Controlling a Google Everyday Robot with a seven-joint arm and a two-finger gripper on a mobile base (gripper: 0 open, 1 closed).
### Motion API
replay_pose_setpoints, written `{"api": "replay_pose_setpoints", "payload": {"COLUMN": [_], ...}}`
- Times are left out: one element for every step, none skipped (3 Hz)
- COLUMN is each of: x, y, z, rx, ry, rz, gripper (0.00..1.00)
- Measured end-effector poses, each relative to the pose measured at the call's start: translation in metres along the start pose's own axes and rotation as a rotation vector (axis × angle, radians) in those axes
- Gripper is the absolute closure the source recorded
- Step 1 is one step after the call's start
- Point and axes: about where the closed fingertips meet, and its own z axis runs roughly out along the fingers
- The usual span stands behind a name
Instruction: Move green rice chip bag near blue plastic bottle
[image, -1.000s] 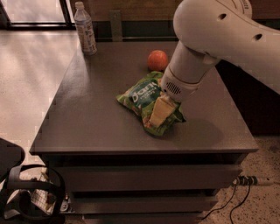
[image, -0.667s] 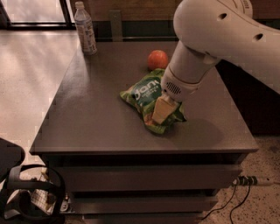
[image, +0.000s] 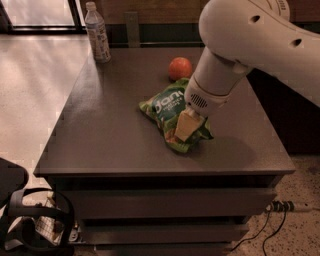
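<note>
The green rice chip bag (image: 167, 107) is in the middle of the dark table (image: 105, 135), its right end raised a little off the surface. My gripper (image: 188, 126) comes down from the white arm at the upper right and is shut on the bag's right part; one cream finger (image: 186, 125) shows against the bag. The blue plastic bottle (image: 97, 34), clear with a white cap and pale label, stands upright at the table's far left corner, well apart from the bag.
An orange-red round fruit (image: 180, 68) lies just behind the bag, close to the arm. The table's front edge is close below the bag. Dark equipment (image: 30, 220) sits on the floor at lower left, and cables (image: 280, 207) at lower right.
The bag has shifted slightly right and bunched up in my gripper, its left edge drawn in. The bottle and fruit have not moved.
</note>
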Motion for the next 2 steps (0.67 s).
{"api": "replay_pose_setpoints", "payload": {"x": [0.008,0.006], "y": [0.001,-0.006], "z": [-0.031,-0.069], "rx": [0.051,0.112], "ry": [-0.021,-0.062], "rz": [-0.044,-0.081], "gripper": [1.0,1.0]}}
